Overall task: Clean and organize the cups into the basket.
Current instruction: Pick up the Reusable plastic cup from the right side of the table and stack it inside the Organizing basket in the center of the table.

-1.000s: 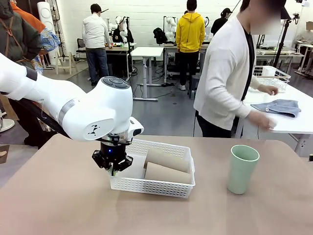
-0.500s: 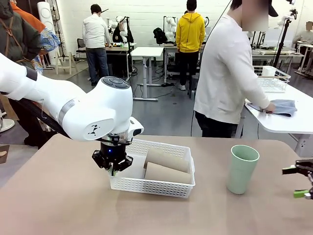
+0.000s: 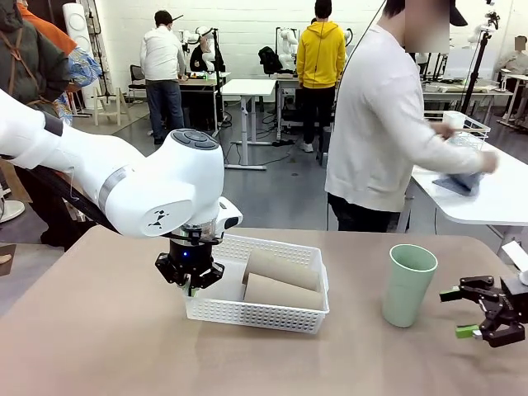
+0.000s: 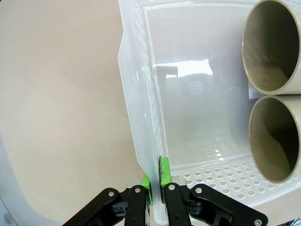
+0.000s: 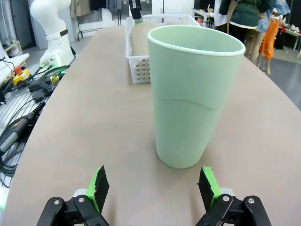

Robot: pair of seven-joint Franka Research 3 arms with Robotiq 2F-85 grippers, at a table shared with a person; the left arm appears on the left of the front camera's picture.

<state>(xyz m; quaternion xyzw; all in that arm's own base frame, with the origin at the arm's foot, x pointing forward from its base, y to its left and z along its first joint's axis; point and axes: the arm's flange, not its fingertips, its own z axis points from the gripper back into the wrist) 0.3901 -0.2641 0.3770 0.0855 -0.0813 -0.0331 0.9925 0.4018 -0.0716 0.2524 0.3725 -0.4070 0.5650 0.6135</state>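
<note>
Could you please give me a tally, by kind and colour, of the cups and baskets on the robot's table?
White perforated plastic basket: 1
Tan-brown matte tumblers, lying on their sides in that basket: 2
Pale mint green matte tumbler, standing upright outside it: 1
Total: 4

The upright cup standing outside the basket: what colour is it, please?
The cup is pale mint green, best seen in the right wrist view.
</note>
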